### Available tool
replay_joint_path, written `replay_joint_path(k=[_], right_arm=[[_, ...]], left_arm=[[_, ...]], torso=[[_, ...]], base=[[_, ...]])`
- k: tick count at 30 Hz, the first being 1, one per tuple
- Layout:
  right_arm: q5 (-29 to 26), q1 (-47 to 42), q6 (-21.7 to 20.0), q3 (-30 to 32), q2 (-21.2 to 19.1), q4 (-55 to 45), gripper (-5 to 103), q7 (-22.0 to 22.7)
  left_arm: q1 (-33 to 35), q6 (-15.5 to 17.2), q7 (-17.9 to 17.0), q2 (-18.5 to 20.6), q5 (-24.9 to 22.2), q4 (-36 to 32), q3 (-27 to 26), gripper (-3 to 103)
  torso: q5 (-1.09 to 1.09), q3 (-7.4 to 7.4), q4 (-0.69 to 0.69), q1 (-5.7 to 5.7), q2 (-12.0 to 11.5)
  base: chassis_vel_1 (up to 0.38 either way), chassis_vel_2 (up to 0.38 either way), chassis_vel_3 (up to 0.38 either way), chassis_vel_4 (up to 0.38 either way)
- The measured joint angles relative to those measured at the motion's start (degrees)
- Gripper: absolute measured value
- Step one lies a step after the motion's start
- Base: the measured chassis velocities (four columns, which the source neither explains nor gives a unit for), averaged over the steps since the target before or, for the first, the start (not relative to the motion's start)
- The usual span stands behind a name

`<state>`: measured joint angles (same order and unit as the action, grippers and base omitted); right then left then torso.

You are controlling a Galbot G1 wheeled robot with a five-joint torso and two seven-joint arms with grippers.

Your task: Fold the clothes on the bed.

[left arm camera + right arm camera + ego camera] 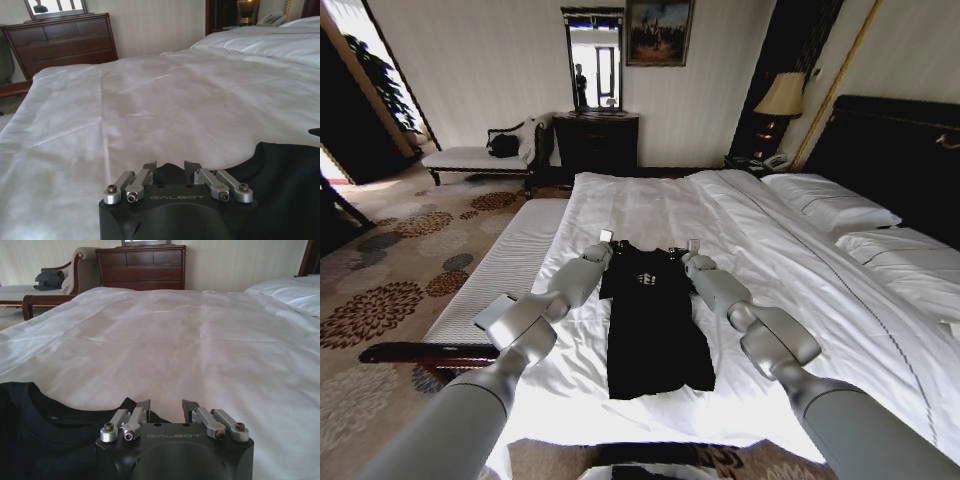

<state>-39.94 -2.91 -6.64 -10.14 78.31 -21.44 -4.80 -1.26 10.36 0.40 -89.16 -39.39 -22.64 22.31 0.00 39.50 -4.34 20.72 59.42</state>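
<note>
The clothes, a black T-shirt, lie lengthwise spread out flat on the white bed, collar end away from me. My left gripper rests at the far left corner of the shirt, open. In the left wrist view its fingertips stand apart over the edge of the black fabric. Open as well, my right gripper sits at the far right corner. The right wrist view shows that gripper at the shirt's edge, with the collar to one side.
A white-cushioned bench runs along the bed's left side. Pillows and a dark headboard lie to the right. A dark dresser, a chaise and a lamp stand by the far wall. Smooth white sheet stretches beyond the shirt.
</note>
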Motion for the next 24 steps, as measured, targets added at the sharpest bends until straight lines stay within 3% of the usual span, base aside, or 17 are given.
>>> replay_joint_path(k=[3, 5, 9, 10, 12, 13, 14, 16, 18, 19, 20, 24], right_arm=[[-1.68, -0.34, -0.73, -0.91, -1.3, -2.14, 50, 0.02], [-3.04, -0.64, -1.12, -1.48, -2.06, -3.83, 50, 0.42], [-8.14, -2.43, -3.0, -2.96, -7.14, -12.6, 73, 2.66], [-8.14, -2.43, -3.0, -2.96, -7.14, -12.6, 73, 2.66], [-8.59, -4.01, -3.37, -3.56, -12.7, -18.94, 78, 3.63], [-7.14, -5.33, -3.03, -3.72, -17.05, -23.22, 83, 3.96], [-7.14, -5.33, -3.03, -3.72, -17.05, -23.22, 83, 3.96], [-3.53, -8.25, -1.94, -3.04, -22.89, -30.72, 94, 4.26], [-1.28, -12.12, -1.34, -0.76, -27.05, -37.31, 99, 4.81], [-1.28, -12.12, -1.34, -0.76, -27.05, -37.31, 99, 4.81], [-0.7, -14.64, -1.2, 0.86, -28.97, -40.77, 100, 5.37], [1.27, -24.4, -0.98, 7.46, -34.8, -51.84, 100, 6.67]], left_arm=[[0.31, 0.6, 0.02, 0.69, 0.01, -1.39, -0.01, 49], [0.47, 0.83, 0.02, 1.18, -0.17, -2.31, -0.06, 54], [1.83, 2.0, -0.01, 4.64, -2.69, -9.84, 0.1, 71], [1.83, 2.0, -0.01, 4.64, -2.69, -9.84, 0.1, 71], [3.5, 2.12, 0.01, 7.4, -4.39, -15.82, 0.13, 81], [5.09, 2.03, -0.1, 9.55, -5.23, -19.93, -0.55, 86], [5.09, 2.03, -0.1, 9.55, -5.23, -19.93, -0.55, 86], [8.34, 1.27, 0.05, 13.18, -5.58, -27.31, -1.88, 97], [11.3, 0.82, 0.0, 17.31, -5.93, -34.29, -2.89, 98], [11.3, 0.82, 0.0, 17.31, -5.93, -34.29, -2.89, 98], [12.88, 0.75, -0.01, 19.3, -6.22, -37.5, -3.33, 100], [18.57, 0.55, -0.09, 25.06, -6.7, -47.02, -5.51, 100]], torso=[[0.0, 0.0, -0.01, 0.0, 0.0], [0.0, 0.0, 0.01, 0.0, 0.0], [0.01, 0.0, 0.05, 0.0, 0.0], [0.01, 0.0, 0.05, 0.0, 0.0], [0.01, 0.0, 0.05, 0.0, 0.0], [0.0, 0.0, -0.03, 0.0, 0.0], [0.0, 0.0, -0.03, 0.0, 0.0], [-0.01, -0.01, -0.08, 0.0, 0.0], [0.02, -0.01, -0.07, -0.01, 0.0], [0.02, -0.01, -0.07, -0.01, 0.0], [0.01, -0.01, 0.02, -0.01, 0.01], [0.01, -0.01, 0.05, -0.01, 0.01]], base=[[0.0, 0.0, 0.0, 0.0], [0.0, 0.0, 0.0, 0.0], [0.0, 0.0, 0.0, 0.0], [0.0, 0.0, 0.0, 0.0], [0.0, 0.0, 0.0, 0.0], [0.0, 0.0, 0.0, 0.0], [0.0, 0.0, 0.0, 0.0], [0.0, 0.0, 0.0, 0.0], [0.0, 0.0, 0.0, 0.0], [0.0, 0.0, 0.0, 0.0], [0.0, 0.0, 0.0, 0.0], [0.0, 0.0, 0.0, 0.0]])
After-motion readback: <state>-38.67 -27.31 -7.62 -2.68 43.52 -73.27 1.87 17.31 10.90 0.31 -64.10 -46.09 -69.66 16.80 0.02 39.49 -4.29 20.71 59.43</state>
